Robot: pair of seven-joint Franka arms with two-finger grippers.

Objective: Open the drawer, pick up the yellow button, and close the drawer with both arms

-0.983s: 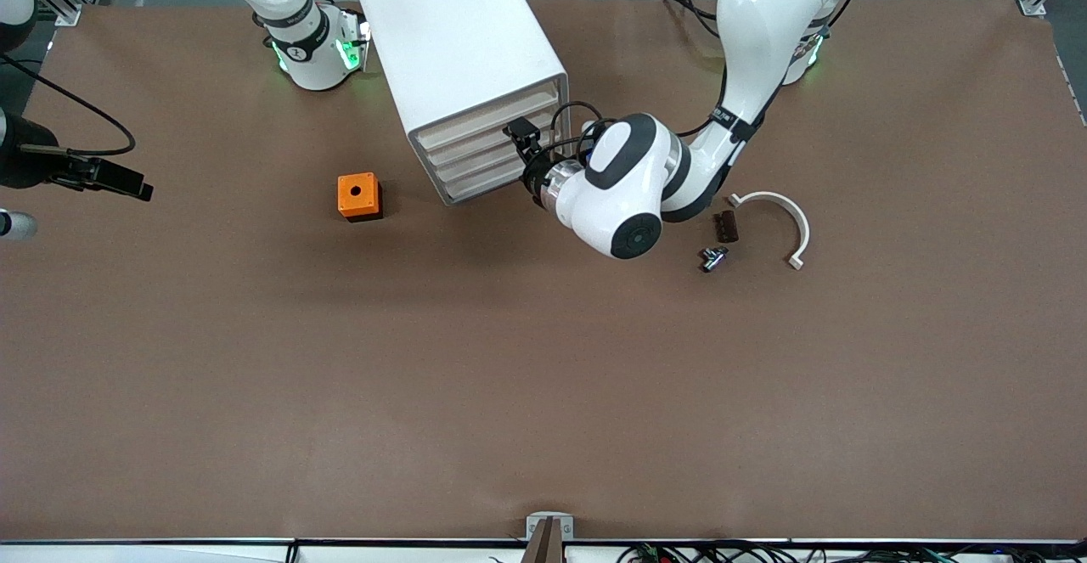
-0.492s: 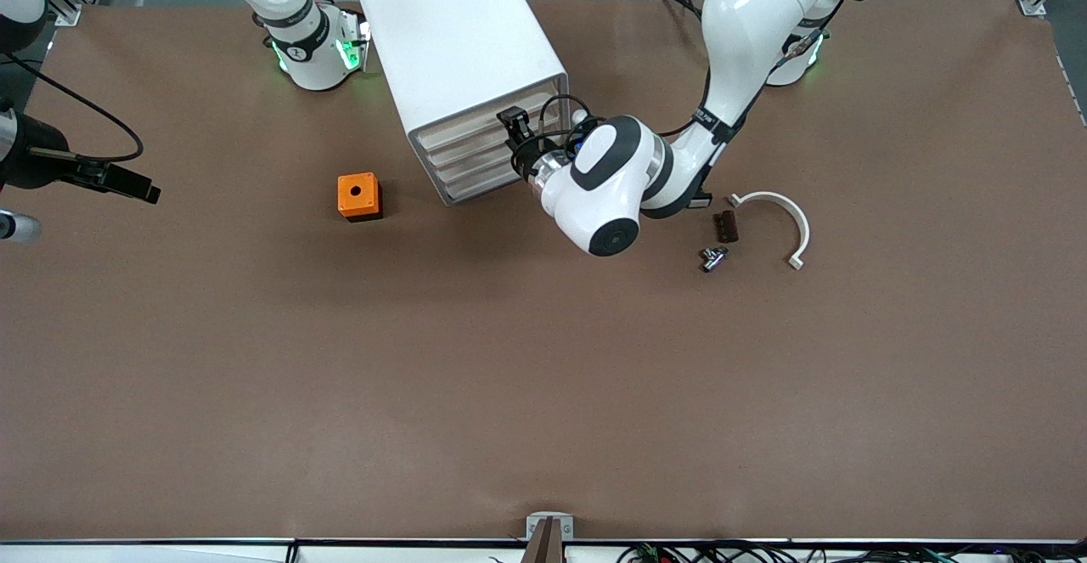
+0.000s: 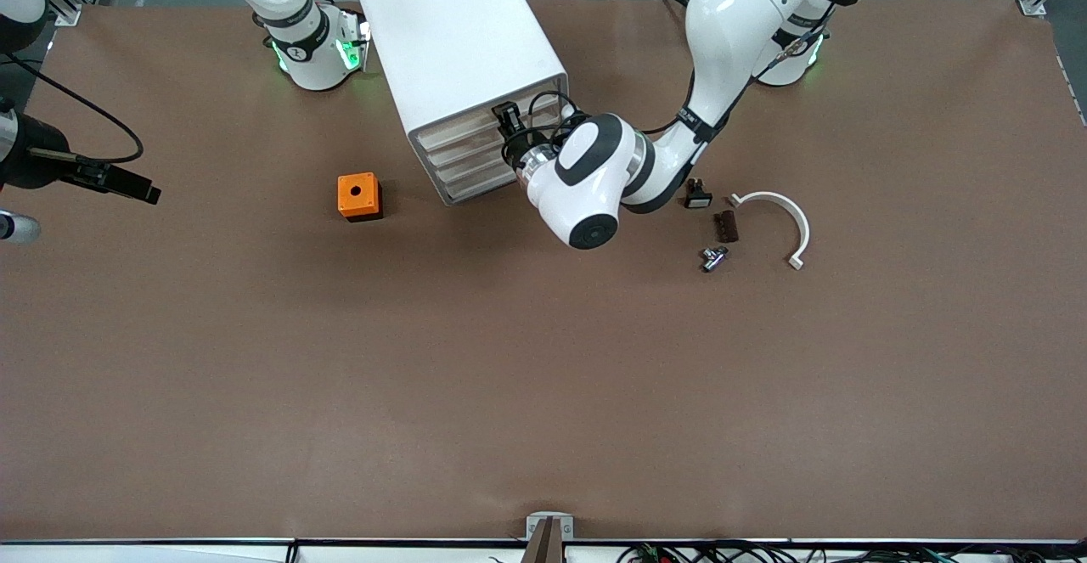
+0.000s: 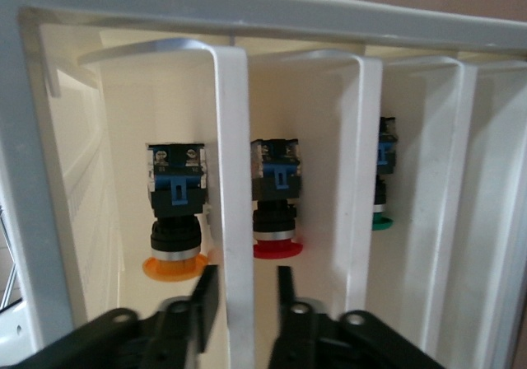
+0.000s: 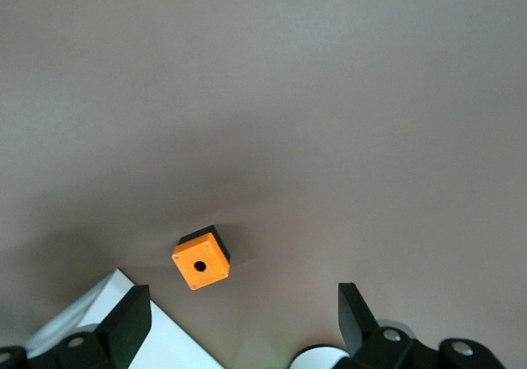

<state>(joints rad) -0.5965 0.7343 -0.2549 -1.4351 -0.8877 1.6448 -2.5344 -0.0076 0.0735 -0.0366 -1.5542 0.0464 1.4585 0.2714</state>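
The white cabinet (image 3: 463, 32) stands near the robots' bases, with all its drawers shut. My left gripper (image 3: 508, 118) is at the front of the uppermost drawer (image 3: 454, 127). In the left wrist view the left gripper (image 4: 245, 280) is open. Its fingers stand on either side of that drawer's white lip (image 4: 233, 138) with small gaps. The button (image 4: 174, 221), orange-yellow cap and black body, sits inside that drawer. My right gripper (image 3: 127, 182) waits open and empty at the right arm's end of the table. It also shows in the right wrist view (image 5: 243, 319).
A red button (image 4: 276, 212) and a green one (image 4: 380, 196) sit in lower drawers. An orange cube with a hole (image 3: 358, 196) lies beside the cabinet and shows in the right wrist view (image 5: 200, 263). A black part with white face (image 3: 697, 198), a brown part (image 3: 724, 226), a metal part (image 3: 713, 257) and a white arc (image 3: 785, 215) lie toward the left arm's end.
My left gripper has moved a short way at the cabinet front, staying at about the same height. The arm's shift uncovered the small black part. The right gripper has barely moved.
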